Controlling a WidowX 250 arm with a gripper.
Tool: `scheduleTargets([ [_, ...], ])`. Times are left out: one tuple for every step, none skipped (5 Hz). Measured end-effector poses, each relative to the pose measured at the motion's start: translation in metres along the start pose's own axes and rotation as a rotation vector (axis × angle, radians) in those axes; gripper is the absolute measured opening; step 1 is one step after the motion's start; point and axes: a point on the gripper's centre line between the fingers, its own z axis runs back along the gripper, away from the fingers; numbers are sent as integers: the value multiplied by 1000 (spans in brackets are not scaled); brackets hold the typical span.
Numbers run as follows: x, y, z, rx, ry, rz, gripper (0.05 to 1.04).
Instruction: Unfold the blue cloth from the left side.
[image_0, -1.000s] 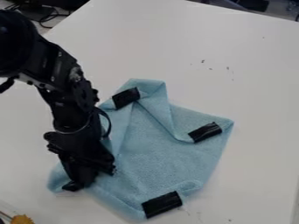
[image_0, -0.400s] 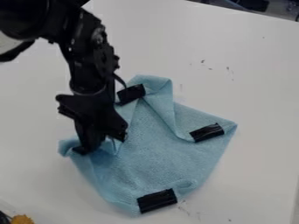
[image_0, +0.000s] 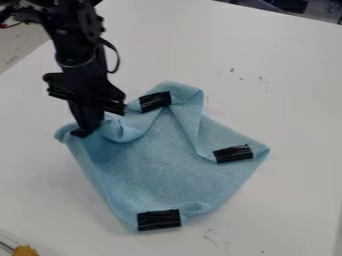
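Pincer (image_0: 86, 130) gripping left corner of blue cloth (image_0: 167, 172), bulk rightward.

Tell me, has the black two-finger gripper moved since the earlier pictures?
Yes: the gripper has moved toward the view's top edge, farther from the yellow-orange object near the lower-left corner, which stayed put.

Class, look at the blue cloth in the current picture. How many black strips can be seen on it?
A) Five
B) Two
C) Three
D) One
C: the blue cloth shows one black strip near its top, one toward its right corner and one at its bottom.
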Motion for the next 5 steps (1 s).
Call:
scheduleTargets([
  [2,27,-15,1,64,209,72],
  [-3,42,-32,0,74,375,72],
  [-9,44,-48,17,31,450,102],
  [-7,49,-55,49,9,428,280],
  [-4,62,-55,82,3,412,565],
])
